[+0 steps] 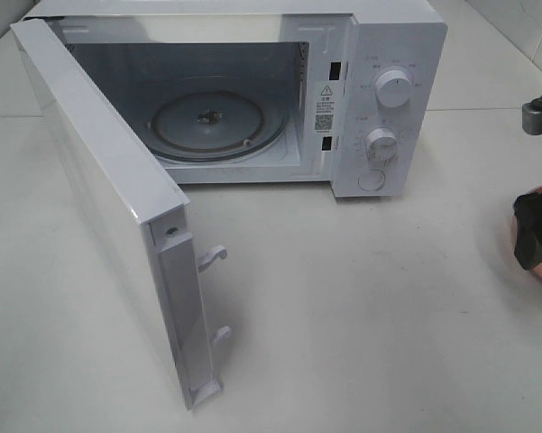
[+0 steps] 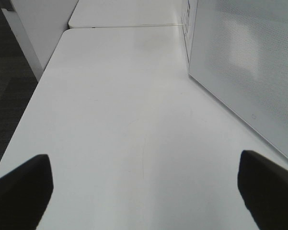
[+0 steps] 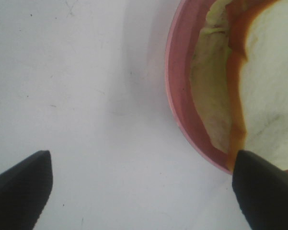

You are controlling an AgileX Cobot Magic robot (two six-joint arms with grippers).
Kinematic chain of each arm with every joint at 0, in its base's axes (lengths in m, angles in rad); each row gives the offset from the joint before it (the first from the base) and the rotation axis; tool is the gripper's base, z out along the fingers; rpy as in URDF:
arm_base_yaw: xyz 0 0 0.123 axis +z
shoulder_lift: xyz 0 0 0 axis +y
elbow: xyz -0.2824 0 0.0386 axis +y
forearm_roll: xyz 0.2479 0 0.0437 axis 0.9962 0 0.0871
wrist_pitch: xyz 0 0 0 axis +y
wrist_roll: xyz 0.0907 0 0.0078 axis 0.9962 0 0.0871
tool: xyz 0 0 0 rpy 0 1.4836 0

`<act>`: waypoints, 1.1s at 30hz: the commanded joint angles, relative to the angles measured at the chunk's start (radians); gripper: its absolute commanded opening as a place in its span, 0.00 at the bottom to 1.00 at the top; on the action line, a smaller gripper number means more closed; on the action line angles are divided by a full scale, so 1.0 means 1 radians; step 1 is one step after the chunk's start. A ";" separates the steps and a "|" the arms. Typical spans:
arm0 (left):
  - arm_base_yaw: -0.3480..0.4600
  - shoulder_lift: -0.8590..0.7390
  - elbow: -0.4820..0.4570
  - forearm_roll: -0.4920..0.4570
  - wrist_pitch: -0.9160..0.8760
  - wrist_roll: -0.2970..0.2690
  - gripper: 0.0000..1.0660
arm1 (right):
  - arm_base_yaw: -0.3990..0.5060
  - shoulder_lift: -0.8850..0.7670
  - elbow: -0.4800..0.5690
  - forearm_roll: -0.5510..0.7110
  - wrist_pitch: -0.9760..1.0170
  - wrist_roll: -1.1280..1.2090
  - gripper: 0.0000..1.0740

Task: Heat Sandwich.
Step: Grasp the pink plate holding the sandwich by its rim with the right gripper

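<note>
Sandwich (image 3: 263, 91): white bread with a reddish-brown edge and pale green lettuce beneath; it lies on the plate, outside the microwave and off to its right, at the far right of the high view.
Pink plate (image 3: 178, 100): round and shallow, standing on the table; it holds the sandwich, which fills it nearly to the rim.
My right gripper (image 3: 141, 175): fingers spread wide with nothing pinched between them; bare table shows in the gap. One fingertip (image 3: 259, 187) overlaps the plate's rim in the wrist view; I cannot tell whether it touches.
Table (image 1: 361, 316): white, bearing the plate and the microwave.
Microwave (image 1: 392, 45): white, upright, its open front facing the camera.
Cavity contents: a round glass turntable (image 1: 218, 124), lying flat on the floor of the chamber.
Door (image 1: 99, 207): swung fully out to the left, with two latch hooks (image 1: 212, 257) projecting from its free edge.
Control panel: two round knobs, upper (image 1: 393, 88) and lower (image 1: 380, 142), with a round button (image 1: 371, 179) below them.
My left gripper (image 2: 144, 167): fingers spread wide and holding nothing, over bare table beside the door's outer face.
</note>
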 commanded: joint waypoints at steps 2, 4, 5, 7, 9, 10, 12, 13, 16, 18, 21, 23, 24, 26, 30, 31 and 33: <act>0.001 -0.026 0.002 -0.008 -0.007 -0.006 0.97 | -0.008 0.094 -0.065 -0.012 -0.007 0.004 0.90; 0.001 -0.026 0.002 -0.008 -0.007 -0.006 0.97 | -0.008 0.133 -0.100 -0.021 -0.007 0.005 0.90; 0.001 -0.026 0.002 -0.008 -0.007 -0.006 0.97 | -0.008 0.153 -0.113 -0.028 -0.007 0.005 0.90; 0.001 -0.026 0.002 -0.008 -0.007 -0.006 0.97 | -0.008 0.191 -0.141 -0.044 -0.007 0.005 0.89; 0.001 -0.026 0.002 -0.008 -0.007 -0.006 0.97 | -0.008 0.222 -0.160 -0.054 -0.007 0.008 0.89; 0.001 -0.026 0.002 -0.008 -0.007 -0.006 0.97 | -0.008 0.234 -0.167 -0.054 -0.008 0.008 0.89; 0.001 -0.026 0.002 -0.008 -0.007 -0.006 0.97 | -0.008 0.274 -0.181 -0.054 -0.020 0.008 0.88; 0.001 -0.026 0.002 -0.008 -0.007 -0.006 0.97 | -0.008 0.274 -0.181 -0.054 -0.020 0.008 0.88; 0.001 -0.026 0.002 -0.008 -0.007 -0.006 0.97 | -0.008 0.311 -0.181 -0.052 -0.038 0.008 0.88; 0.001 -0.026 0.002 -0.008 -0.007 -0.006 0.97 | -0.008 0.332 -0.181 -0.047 -0.046 0.008 0.88; 0.001 -0.026 0.002 -0.008 -0.007 -0.006 0.97 | -0.008 0.364 -0.181 -0.043 -0.065 0.008 0.87; 0.001 -0.026 0.002 -0.008 -0.007 -0.006 0.97 | -0.008 0.381 -0.181 -0.043 -0.083 0.008 0.87; 0.001 -0.026 0.002 -0.008 -0.007 -0.006 0.97 | -0.008 0.387 -0.181 -0.043 -0.091 0.008 0.87; 0.001 -0.026 0.002 -0.008 -0.007 -0.006 0.97 | -0.008 0.402 -0.181 -0.043 -0.111 0.008 0.86; 0.001 -0.026 0.002 -0.008 -0.007 -0.006 0.97 | -0.008 0.417 -0.181 -0.036 -0.112 0.008 0.85; 0.001 -0.026 0.002 -0.008 -0.007 -0.006 0.97 | -0.008 0.418 -0.181 -0.027 -0.112 0.008 0.84; 0.001 -0.026 0.002 -0.008 -0.007 -0.006 0.97 | -0.008 0.418 -0.181 -0.027 -0.112 0.008 0.83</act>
